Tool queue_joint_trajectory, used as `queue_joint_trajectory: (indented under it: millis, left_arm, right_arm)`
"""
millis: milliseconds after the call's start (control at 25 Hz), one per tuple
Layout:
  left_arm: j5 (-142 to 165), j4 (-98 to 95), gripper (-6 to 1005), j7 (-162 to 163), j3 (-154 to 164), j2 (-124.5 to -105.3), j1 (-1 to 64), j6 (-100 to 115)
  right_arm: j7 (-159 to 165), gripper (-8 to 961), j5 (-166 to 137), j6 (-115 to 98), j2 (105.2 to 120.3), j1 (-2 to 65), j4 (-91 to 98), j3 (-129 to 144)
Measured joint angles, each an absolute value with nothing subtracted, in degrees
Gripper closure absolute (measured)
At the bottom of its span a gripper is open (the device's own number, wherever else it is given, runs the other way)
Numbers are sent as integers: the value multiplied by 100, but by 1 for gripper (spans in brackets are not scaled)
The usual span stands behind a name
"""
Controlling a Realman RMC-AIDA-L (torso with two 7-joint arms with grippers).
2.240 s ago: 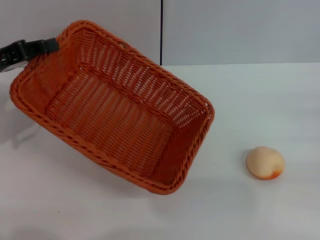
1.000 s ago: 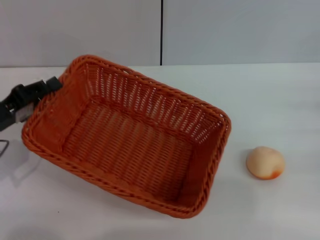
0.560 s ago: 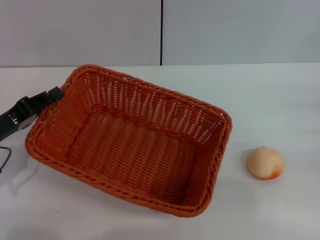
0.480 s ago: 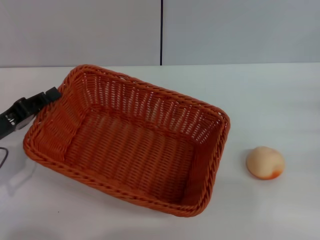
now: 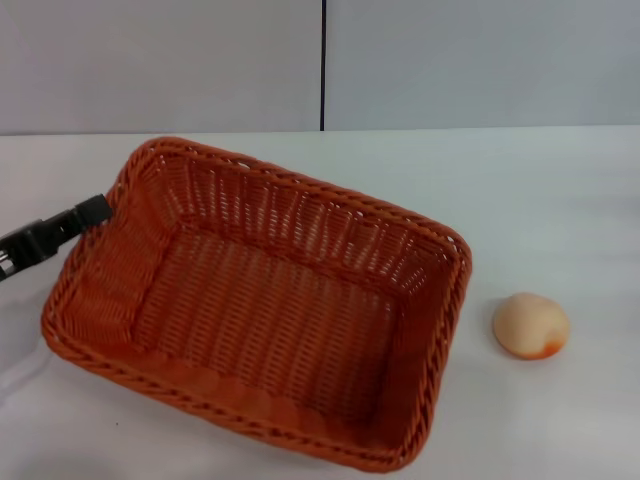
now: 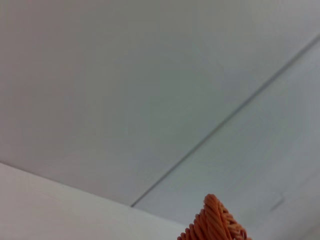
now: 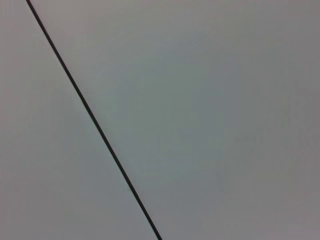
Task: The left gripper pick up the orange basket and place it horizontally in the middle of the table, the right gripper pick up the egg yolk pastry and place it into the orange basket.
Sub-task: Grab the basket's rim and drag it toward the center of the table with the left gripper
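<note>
Since a second ago our orange basket (image 5: 265, 305) dropped lower toward the table (image 5: 560, 210). From the head cam, the left gripper (image 5: 88, 212) sat at its far-left rim; pinching or not, we couldn't tell. Egg yolk pastry (image 5: 530, 325) lay well off, beyond the basket's opposite end. Left wrist cam only caught a bit of rim (image 6: 215, 225) against the wall (image 6: 125, 85). Right wrist cam showed wall.

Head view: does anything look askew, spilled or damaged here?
The orange basket is askew, its long side running diagonally over the table, with the left gripper at its rim. The egg yolk pastry lies intact outside it. Nothing spilled.
</note>
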State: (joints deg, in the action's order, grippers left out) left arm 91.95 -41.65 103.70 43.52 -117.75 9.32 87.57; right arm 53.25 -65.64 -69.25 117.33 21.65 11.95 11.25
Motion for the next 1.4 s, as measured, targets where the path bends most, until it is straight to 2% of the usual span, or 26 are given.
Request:
queue_joint_trajectory:
  millis: [1120, 1320, 1400]
  left_arm:
    - [9602, -4236, 852, 10818, 4413, -11789, 1136, 8756]
    - [10074, -4306, 637, 11071, 4412, -11753, 1296, 8893]
    - [10376, -4490, 607, 11215, 4408, -11742, 1342, 8980]
  right_arm:
    - [5328, 223, -6610, -6926, 11742, 2180, 1195, 1125]
    - [5355, 222, -6610, -6934, 11731, 2184, 1195, 1139]
    - [5360, 222, -6610, -6939, 11723, 2183, 1195, 1181]
